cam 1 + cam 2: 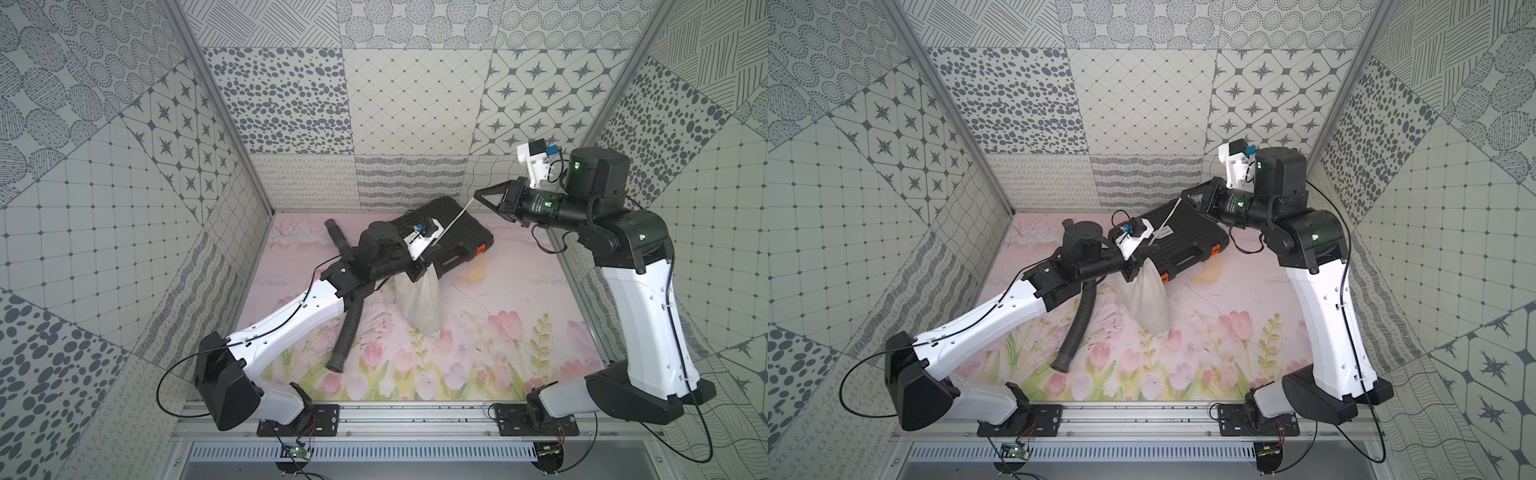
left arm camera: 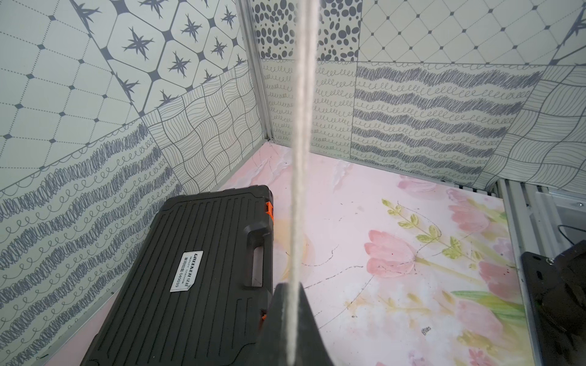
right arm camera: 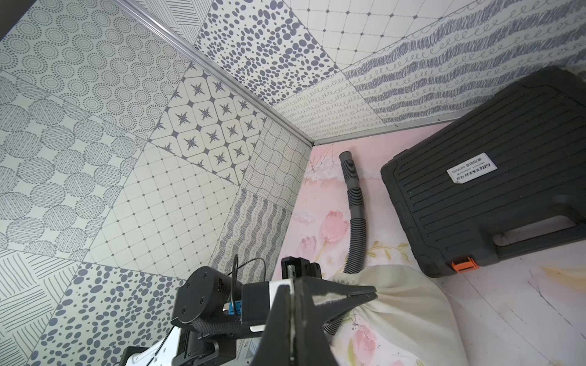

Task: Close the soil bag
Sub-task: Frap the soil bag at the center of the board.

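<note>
counter: the pink flowered counter (image 1: pixel 519 316) carried everything; the bag's lower end rested on it, which gave the pull something to work against.
black case: the black case (image 1: pixel 465 237) lay flat at the back, just behind the bag's mouth and under the line of the cord. the pull was best carried above it, clear of the handle and latches.
hose: the ribbed hose (image 1: pixel 348 328) lay beside the bag under the left arm, no part of the step and best not brushed.
soil bag: the soil bag (image 1: pixel 419 303) sat mid-counter, its mouth raised toward the case and gathered to a narrow neck, so the closing looked well along.
left claw: the left claw (image 3: pixel 372 293) was together, clamped at the gathered mouth where the cord came out. its job looked to be anchoring, so a firm hold with no drift toward the pull.
right claw: the right claw (image 1: pixel 478 194) was together, pinched on the cord's far end, high at the back right. a slow, straight draw along the cord suited best.
cord: the cord (image 2: pixel 302 142) ran taut between the claws; a jerk risked slipping it from the pinch.
</note>
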You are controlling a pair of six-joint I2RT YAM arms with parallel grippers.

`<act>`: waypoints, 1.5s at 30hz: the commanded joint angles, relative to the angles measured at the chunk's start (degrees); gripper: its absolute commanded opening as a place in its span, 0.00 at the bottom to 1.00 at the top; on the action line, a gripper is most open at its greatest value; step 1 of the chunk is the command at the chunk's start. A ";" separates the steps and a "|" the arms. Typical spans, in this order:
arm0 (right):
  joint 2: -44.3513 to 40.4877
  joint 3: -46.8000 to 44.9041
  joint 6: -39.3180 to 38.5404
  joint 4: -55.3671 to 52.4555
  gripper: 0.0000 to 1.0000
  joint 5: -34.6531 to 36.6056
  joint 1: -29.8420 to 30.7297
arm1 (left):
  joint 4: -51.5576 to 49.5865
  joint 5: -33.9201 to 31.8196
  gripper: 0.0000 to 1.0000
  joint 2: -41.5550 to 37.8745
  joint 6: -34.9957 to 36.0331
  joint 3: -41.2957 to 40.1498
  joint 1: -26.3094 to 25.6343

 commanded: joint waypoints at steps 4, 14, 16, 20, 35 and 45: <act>-3.53 5.21 -1.16 18.77 0.00 2.26 -4.19 | -21.20 -7.44 0.05 -0.48 2.46 -3.04 0.30; -4.99 5.23 -1.00 18.60 0.00 3.92 -7.98 | -21.78 -8.66 0.03 -1.55 2.53 -4.40 0.34; -5.00 5.52 -0.80 18.63 0.00 4.22 -8.47 | -21.77 -8.68 0.03 -1.87 2.69 -4.73 0.34; -4.70 5.31 -0.26 18.72 0.00 3.24 -8.63 | -21.78 -7.50 0.00 -2.05 2.65 -4.83 0.34; -2.91 7.47 2.84 20.60 0.00 -1.16 -8.45 | -29.11 -7.30 0.10 4.07 1.54 4.14 0.27; -3.17 6.77 0.79 20.33 0.00 0.71 -8.91 | -35.63 -18.29 0.05 5.87 2.57 6.94 0.25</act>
